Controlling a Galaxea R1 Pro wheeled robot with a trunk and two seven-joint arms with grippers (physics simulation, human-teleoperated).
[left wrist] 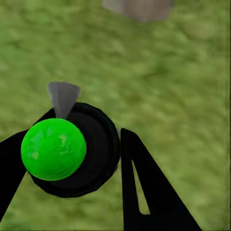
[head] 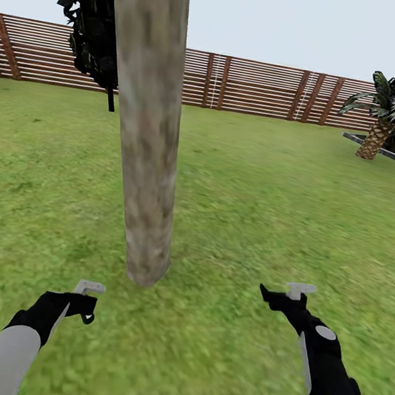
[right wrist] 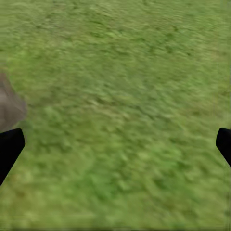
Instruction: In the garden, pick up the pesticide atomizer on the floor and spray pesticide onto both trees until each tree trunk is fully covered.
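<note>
1 tree trunk (head: 149,124) on lawn (head: 275,198); 2 grippers: left gripper (left wrist: 86,159) closed on 1 pesticide atomizer (left wrist: 72,149), right gripper (right wrist: 115,144) spread wide, empty.

Thick grey-brown mottled tree trunk (head: 150,118) leaning left, rooted in green garden lawn (head: 257,188) centre-near, pesticide atomizer (left wrist: 72,149), dark body with green spot, clamped between left tool (left wrist: 72,159) fingers

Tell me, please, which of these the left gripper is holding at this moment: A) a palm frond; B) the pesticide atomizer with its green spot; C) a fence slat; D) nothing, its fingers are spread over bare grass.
B: in the left wrist view the fingers close around the dark pesticide atomizer with its green spot.
</note>
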